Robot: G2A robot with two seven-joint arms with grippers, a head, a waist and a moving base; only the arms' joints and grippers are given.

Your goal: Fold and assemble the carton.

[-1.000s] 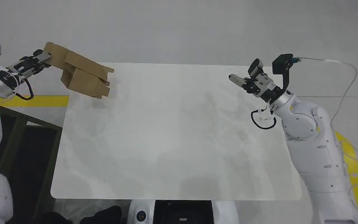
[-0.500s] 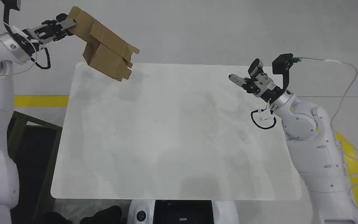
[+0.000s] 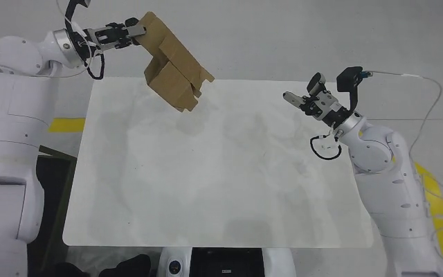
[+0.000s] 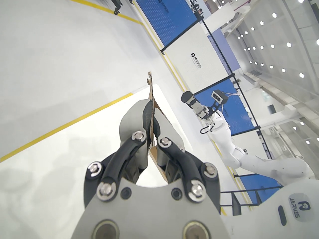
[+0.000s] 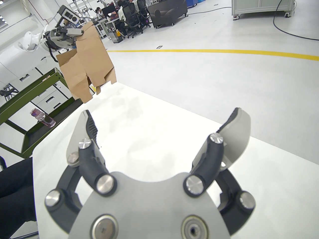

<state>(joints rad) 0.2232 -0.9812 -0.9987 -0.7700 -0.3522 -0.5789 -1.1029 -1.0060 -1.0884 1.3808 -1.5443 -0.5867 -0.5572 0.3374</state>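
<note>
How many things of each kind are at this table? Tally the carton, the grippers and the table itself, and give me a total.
carton: 1
grippers: 2 (left gripper holding the carton, right gripper with its fingers apart)
table: 1
Total: 4

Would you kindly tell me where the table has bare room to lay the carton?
Nearly the whole table is bare: the broad middle and the near edge lie free. It is crowded at the far left, where the left claw holds the carton above the edge, and at the far right, under the open right claw.
</note>
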